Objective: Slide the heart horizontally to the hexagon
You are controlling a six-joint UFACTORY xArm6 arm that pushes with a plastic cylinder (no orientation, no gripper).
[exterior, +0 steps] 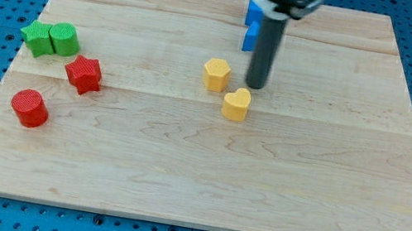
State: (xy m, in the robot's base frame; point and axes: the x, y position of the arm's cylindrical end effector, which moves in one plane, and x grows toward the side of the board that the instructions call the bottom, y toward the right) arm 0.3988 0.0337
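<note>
A yellow heart (236,104) lies near the middle of the wooden board (203,182). A yellow hexagon (215,74) sits just up and to the view's left of it, a small gap apart. My tip (256,86) stands on the board just above the heart and to the view's right of the hexagon, close to both, touching neither as far as I can tell.
Blue blocks (252,24) stand behind the rod near the view's top, partly hidden. At the view's left are a green star (35,37), a green cylinder-like block (64,39), a red star (83,74) and a red cylinder (29,108).
</note>
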